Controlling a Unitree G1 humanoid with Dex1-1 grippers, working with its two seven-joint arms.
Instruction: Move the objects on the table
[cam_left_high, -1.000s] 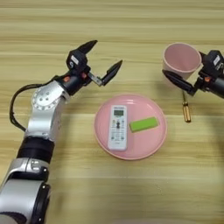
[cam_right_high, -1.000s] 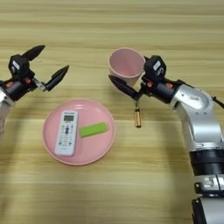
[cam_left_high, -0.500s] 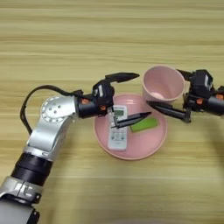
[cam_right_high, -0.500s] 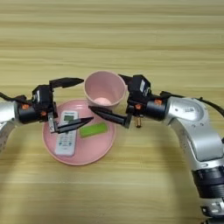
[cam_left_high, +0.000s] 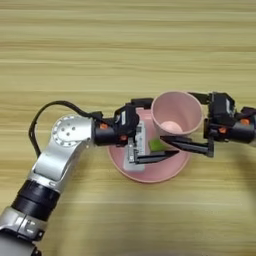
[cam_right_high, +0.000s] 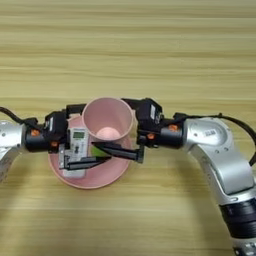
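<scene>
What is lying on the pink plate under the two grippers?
On the plate lie a white remote and a green block; the cup and black fingers cover parts of both.

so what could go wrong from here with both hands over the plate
The right hand holds the pink cup above the plate, close to the left hand, whose open fingers reach around the cup. The hands could collide, or the cup could come down on the block.
</scene>
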